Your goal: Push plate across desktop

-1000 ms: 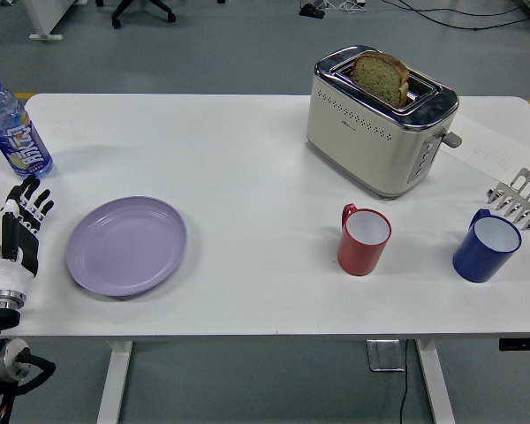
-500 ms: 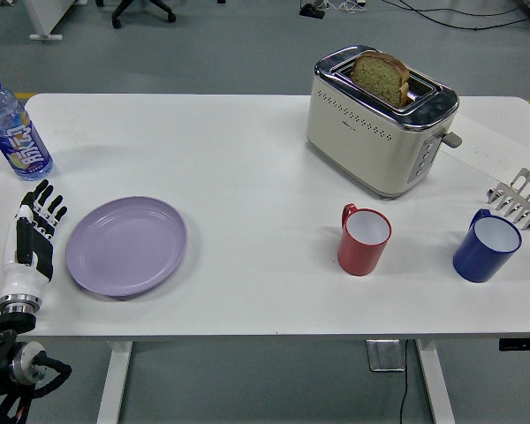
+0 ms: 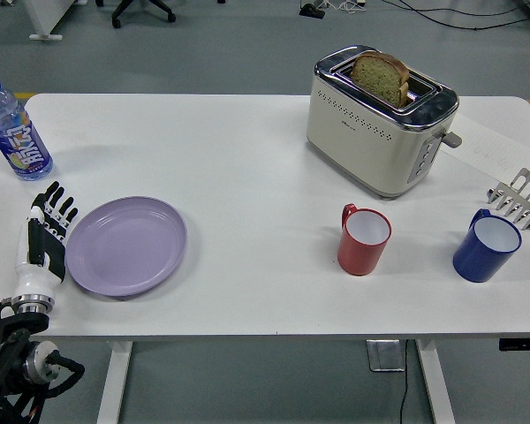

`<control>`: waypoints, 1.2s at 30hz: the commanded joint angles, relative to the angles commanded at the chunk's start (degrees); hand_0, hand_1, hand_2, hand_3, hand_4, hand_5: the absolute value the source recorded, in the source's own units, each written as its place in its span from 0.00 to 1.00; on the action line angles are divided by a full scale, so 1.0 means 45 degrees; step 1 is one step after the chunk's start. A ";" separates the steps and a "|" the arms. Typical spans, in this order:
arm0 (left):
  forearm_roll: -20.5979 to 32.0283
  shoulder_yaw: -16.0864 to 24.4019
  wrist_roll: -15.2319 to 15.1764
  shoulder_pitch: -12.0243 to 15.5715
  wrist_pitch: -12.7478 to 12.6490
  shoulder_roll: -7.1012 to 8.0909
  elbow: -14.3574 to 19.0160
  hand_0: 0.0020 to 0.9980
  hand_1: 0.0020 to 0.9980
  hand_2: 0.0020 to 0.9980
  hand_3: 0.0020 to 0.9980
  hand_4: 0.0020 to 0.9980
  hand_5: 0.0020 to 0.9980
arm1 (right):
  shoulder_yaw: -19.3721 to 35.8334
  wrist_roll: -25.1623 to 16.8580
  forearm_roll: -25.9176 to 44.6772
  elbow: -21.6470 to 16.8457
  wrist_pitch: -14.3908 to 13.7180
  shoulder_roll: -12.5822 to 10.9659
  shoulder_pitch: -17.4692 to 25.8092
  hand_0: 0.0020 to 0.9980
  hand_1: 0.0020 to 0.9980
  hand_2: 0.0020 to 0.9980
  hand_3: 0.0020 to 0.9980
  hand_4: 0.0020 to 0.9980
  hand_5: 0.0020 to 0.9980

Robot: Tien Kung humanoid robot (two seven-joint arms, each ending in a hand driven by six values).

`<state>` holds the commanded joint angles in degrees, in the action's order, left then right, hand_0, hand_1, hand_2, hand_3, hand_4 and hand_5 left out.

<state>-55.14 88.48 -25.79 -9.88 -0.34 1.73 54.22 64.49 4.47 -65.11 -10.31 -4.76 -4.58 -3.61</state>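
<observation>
Head view showed the left hand (image 3: 47, 231), fingers straight (holding nothing), just beside the left rim of the purple plate (image 3: 126, 245), which lay near the bench's (image 3: 247, 177) front-left corner.

The metal rack (image 3: 519, 196) runs off the right edge, and the bread slice (image 3: 381, 77) sits half-hidden inside the toaster (image 3: 371, 132).

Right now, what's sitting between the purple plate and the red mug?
Nothing. In the head view, the stretch of white table between the round lilac plate and the red mug is bare.
</observation>
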 joint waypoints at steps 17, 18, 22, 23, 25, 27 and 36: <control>0.0095 -0.0528 -0.0065 -0.0137 -0.0209 -0.0384 -0.0060 0.89 0.92 0.96 0.89 0.51 1.00 | -0.0022 0.0018 -0.0006 0.0000 0.0003 0.0001 0.0106 0.61 0.55 0.63 0.63 0.13 0.36; 0.0099 -0.0578 -0.0084 -0.0136 -0.0220 -0.0384 -0.0036 0.89 0.92 0.96 0.89 0.51 1.00 | -0.0021 0.0022 -0.0015 0.0000 0.0005 0.0000 0.0117 0.61 0.55 0.63 0.63 0.13 0.36; 0.0120 -0.0746 -0.0140 -0.0143 -0.0251 -0.0384 0.0011 0.89 0.92 0.96 0.89 0.51 1.00 | -0.0016 0.0027 -0.0043 0.0000 0.0011 -0.0005 0.0149 0.61 0.55 0.63 0.63 0.13 0.36; 0.0124 -0.0782 -0.0147 -0.0148 -0.0257 -0.0384 0.0012 0.89 0.92 0.96 0.89 0.51 1.00 | -0.0013 0.0027 -0.0057 0.0000 0.0014 -0.0007 0.0153 0.61 0.55 0.64 0.63 0.13 0.36; 0.0172 -0.0856 -0.0132 -0.0175 -0.0262 -0.0384 -0.0014 0.89 0.92 0.96 0.89 0.51 1.00 | -0.0011 0.0030 -0.0074 0.0000 0.0017 -0.0007 0.0156 0.61 0.55 0.64 0.63 0.13 0.36; 0.0187 -0.0918 -0.0142 -0.0212 -0.0257 -0.0384 -0.0026 0.89 0.92 0.96 0.89 0.51 1.00 | -0.0029 0.0023 -0.0064 0.0000 0.0017 -0.0006 0.0162 0.61 0.55 0.64 0.63 0.13 0.36; 0.0174 -0.1182 -0.0162 -0.0364 -0.0275 -0.0384 -0.0088 0.88 0.91 0.96 0.89 0.51 1.00 | -0.0075 -0.0001 -0.0026 0.0000 0.0019 -0.0013 0.0161 0.61 0.55 0.64 0.63 0.13 0.36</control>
<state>-54.36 83.16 -26.52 -11.52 -1.57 0.00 53.83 64.15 4.47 -65.23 -10.31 -4.68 -4.64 -2.89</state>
